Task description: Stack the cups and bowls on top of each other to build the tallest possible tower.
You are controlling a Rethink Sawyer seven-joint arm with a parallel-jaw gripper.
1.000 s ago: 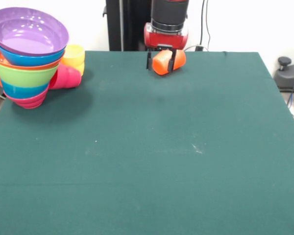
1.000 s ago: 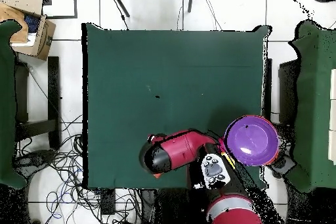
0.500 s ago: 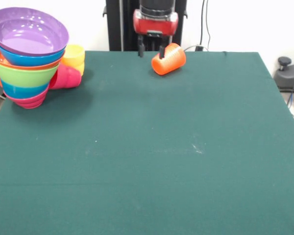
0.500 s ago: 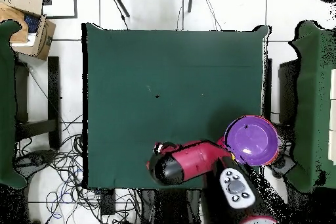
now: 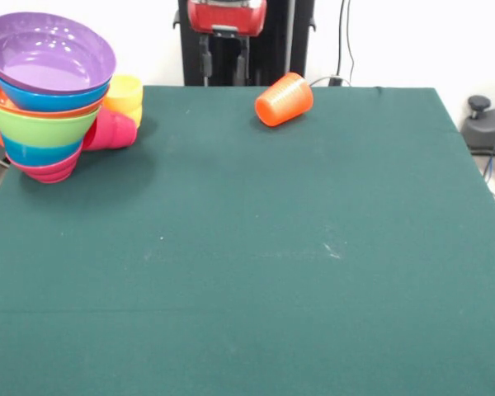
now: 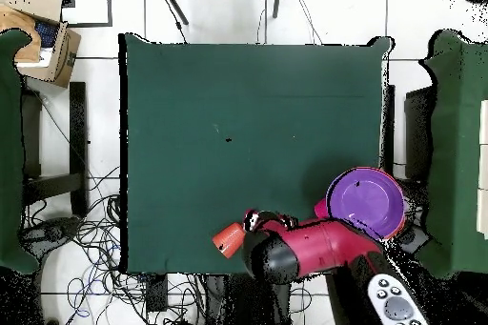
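The tower of nested bowls stands at the table's left edge, with the purple bowl on top; from overhead only the purple bowl shows. The yellow cup and the red-pink cup lie against the tower's right side. The orange cup lies on its side near the far edge, and also shows in the overhead view. My gripper hangs open and empty above the far edge, left of the orange cup and apart from it. In the overhead view the gripper's fingers show at the end of the arm.
The green table cloth ends at edges on all sides. A grey device sits off the right side. A cardboard box and loose cables lie on the floor beside the table.
My gripper let go of the orange cup, rose and moved left in the front view. The cup now lies on its side on the table.
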